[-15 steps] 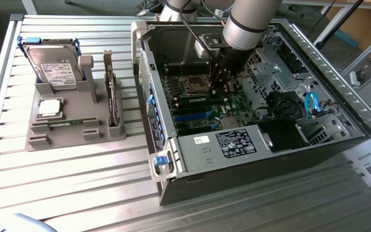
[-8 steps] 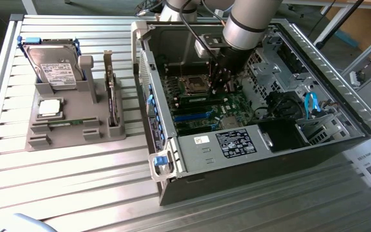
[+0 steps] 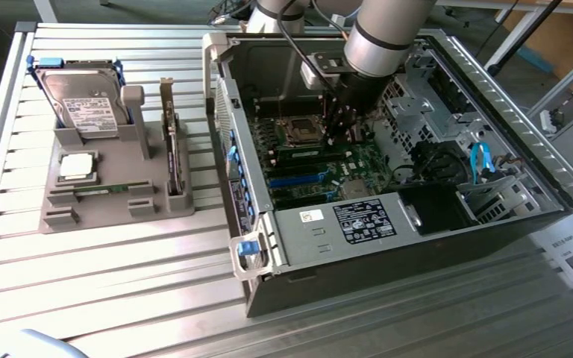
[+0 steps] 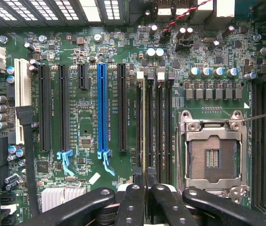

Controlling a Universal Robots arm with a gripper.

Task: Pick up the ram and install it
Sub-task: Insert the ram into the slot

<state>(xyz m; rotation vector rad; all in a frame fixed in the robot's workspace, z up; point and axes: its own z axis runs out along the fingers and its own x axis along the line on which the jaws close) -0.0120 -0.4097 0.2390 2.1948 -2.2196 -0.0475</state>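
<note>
The arm reaches down into the open computer case (image 3: 297,239), which stands on the slatted table (image 3: 117,291) toward its edge at the exterior view's right. The hand (image 3: 345,136) hangs over the middle of the motherboard (image 3: 371,160). In the wrist view its fingertips (image 4: 132,200) are pinched almost together on the ram (image 4: 145,122) — seen edge-on as a thin pale strip lying along the first memory slot, between a black expansion slot (image 4: 122,108) and the open CPU socket (image 4: 213,155). Whether it is seated cannot be told. Toward the table's opposite edge, a grey holder (image 3: 98,212) carries a hard drive (image 3: 83,104).
</note>
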